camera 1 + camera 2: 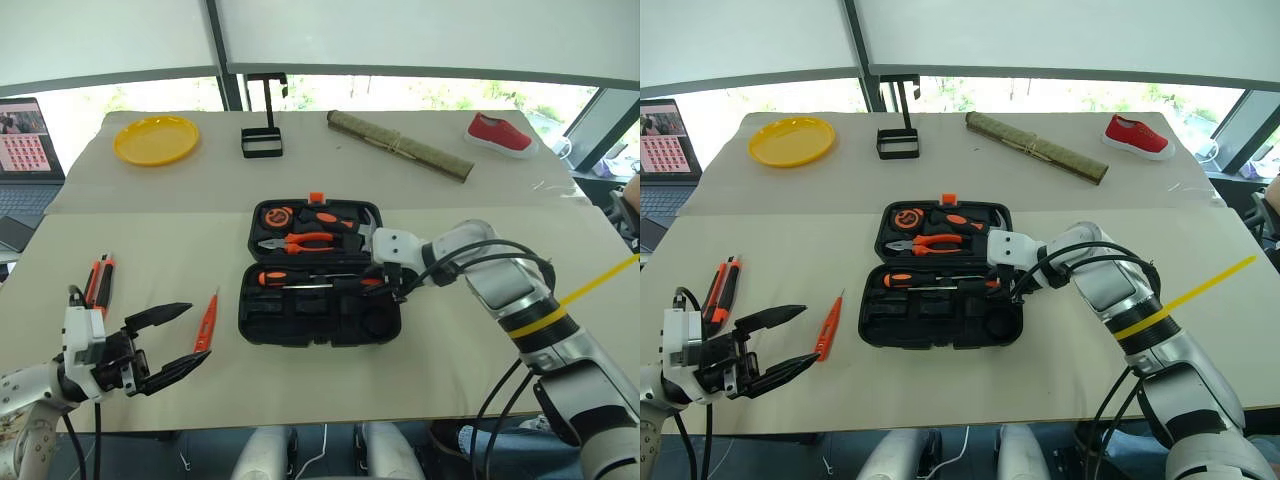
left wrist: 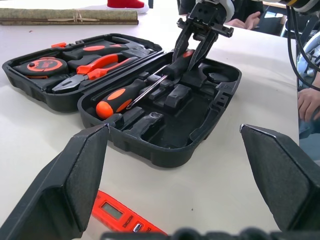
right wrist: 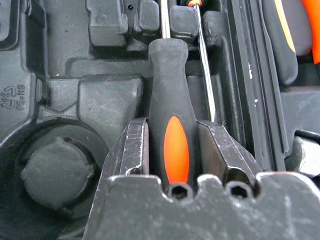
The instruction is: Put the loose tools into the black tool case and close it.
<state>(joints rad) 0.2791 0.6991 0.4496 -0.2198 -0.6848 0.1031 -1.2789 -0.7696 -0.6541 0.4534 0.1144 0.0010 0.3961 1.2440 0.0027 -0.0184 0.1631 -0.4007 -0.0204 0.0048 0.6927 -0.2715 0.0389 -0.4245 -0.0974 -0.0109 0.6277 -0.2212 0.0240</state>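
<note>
Now, my right claw (image 2: 192, 37) pinching handle of screwdriver (image 3: 170, 145), seating it in case (image 1: 320, 335) front half, so shaft drops into moulded slot beside other screwdriver (image 2: 127, 92) already lying there. Case open on tabletop (image 1: 450, 370); rear half holds pliers (image 1: 297, 242), tape measure (image 1: 272, 216). My left claw (image 1: 170, 343) spread wide, empty, left of case. Tester screwdriver (image 1: 206, 322) and utility knife (image 1: 99, 281) loose left of case, awaiting pickup.

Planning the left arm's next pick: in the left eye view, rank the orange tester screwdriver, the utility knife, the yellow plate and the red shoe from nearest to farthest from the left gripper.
1. Tester screwdriver, just beyond the left gripper.
2. Utility knife, near the table's left edge.
3. Yellow plate, far left corner.
4. Red shoe, far right corner.
</note>
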